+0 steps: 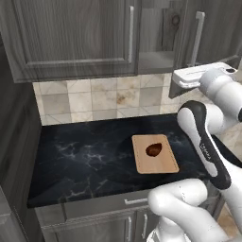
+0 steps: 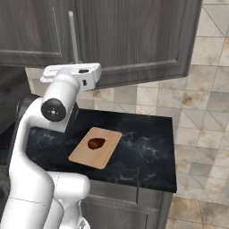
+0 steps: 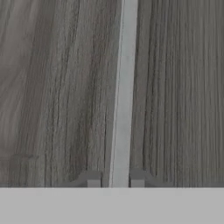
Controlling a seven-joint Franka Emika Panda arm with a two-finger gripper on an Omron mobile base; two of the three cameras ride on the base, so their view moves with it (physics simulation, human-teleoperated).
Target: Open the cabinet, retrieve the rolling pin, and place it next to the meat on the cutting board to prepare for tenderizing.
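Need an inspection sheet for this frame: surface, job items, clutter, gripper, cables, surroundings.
Surface: black marbled countertop.
Job's things: light tan wooden cutting board lies flat on it, with the dark reddish-brown lump of meat on its far half. The dark grey wood-grain cabinet has its right door ajar, shelf gap visible. Rolling pin: nothing seen.
Clutter: nothing seen.
Gripper: two-finger gripper straddles the silver bar handle, closed on it.
Cables: nothing seen.
Surroundings: beige tiled backsplash, grey base drawers.
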